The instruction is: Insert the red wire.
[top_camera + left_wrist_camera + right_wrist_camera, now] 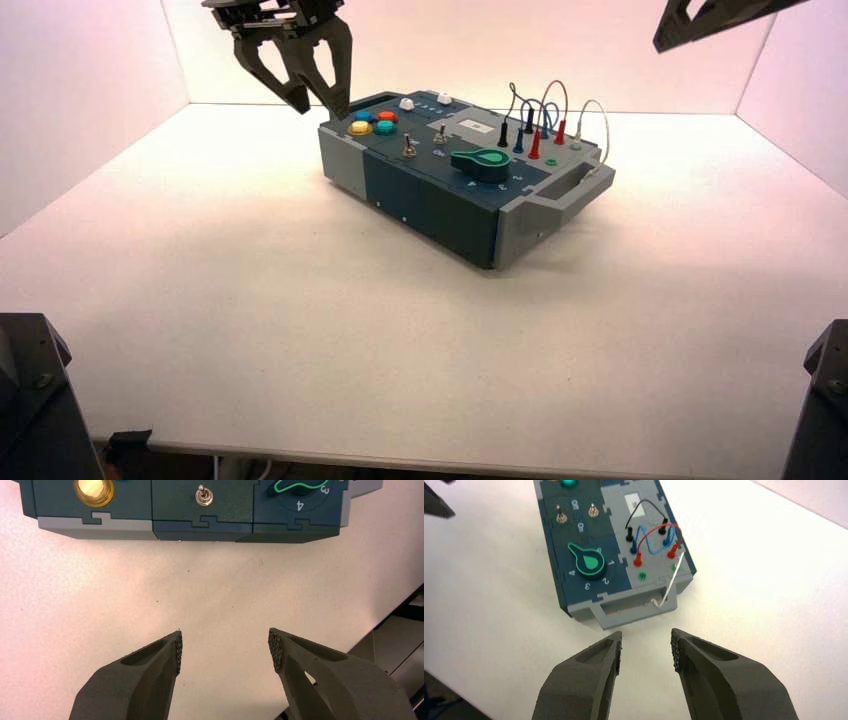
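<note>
Both red plugs (638, 560) sit in the box (596, 545); left (225, 652) and right jaws (647, 652) hang wide open, empty.

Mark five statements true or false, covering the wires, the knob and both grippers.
1. Both plugs of the red wire stand on the box's grey panel. True.
2. The left gripper is holding the black wire. False: it is open and empty, above the left side of the scene.
3. The knob has a red pointer. False: the pointer is green.
4. The right gripper is open and holds nothing, off to the right. True.
5. The blue wire lies on the table. False: its plugs stand on the grey panel.
</note>
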You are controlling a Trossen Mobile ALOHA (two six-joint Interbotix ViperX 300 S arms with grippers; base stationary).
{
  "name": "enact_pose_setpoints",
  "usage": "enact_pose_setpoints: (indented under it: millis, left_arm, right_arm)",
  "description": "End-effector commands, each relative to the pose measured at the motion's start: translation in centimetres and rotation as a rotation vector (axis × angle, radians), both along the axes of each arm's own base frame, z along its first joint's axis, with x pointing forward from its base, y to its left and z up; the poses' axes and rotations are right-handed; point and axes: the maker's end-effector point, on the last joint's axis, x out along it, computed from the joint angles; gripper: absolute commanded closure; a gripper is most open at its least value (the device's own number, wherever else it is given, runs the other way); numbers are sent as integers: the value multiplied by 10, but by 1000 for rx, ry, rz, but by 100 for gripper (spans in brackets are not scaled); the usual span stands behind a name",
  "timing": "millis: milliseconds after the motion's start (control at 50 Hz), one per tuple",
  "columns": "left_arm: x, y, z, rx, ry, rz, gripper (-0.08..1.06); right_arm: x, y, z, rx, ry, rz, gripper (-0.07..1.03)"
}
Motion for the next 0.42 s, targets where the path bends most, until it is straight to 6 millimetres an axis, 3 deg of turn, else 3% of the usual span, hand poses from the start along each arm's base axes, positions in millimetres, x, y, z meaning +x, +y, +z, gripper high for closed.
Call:
enact_pose_setpoints:
  millis: [20, 420]
  left_arm:
    - [8, -4, 12, -17, -38, 1, 9]
    - [7, -4, 12, -15, -29, 2, 9]
  right_arm:
    - [5, 4, 4, 12, -7, -1, 44]
    - [8, 6, -3, 2, 24, -2, 44]
